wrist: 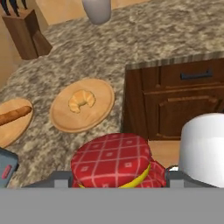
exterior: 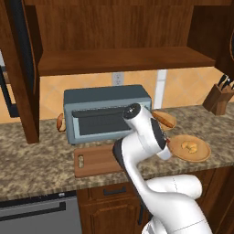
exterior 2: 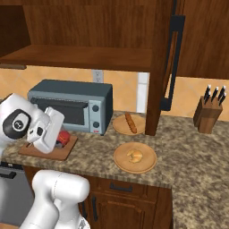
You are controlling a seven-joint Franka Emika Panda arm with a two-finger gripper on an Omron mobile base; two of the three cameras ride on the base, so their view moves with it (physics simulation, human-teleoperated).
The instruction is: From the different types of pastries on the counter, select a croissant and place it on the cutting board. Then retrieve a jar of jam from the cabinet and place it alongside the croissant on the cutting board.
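Hovering high at the left of the right base view, the gripper [exterior 2: 57, 142] is seen well clear of the cutting board [exterior 2: 62, 153], with the jar of jam [exterior 2: 63, 137] tucked against it. In the hand view the jar's red checked lid [wrist: 112, 159] is framed at bottom centre, between the grey finger bases; the jar is held in the jaws. The croissant [exterior 2: 133, 155] is found on a round wooden plate [exterior 2: 147, 166] at the centre of the right base view, well apart from the board. A long loaf [exterior 2: 130, 122] is seen on a second plate [exterior 2: 120, 126] behind it. The toaster oven [exterior: 106, 112] is set at the middle of the left base view, on the bench [exterior: 36, 164], under the cabinet [exterior: 119, 59]. A knife block [exterior 2: 206, 115] is noted at far right.
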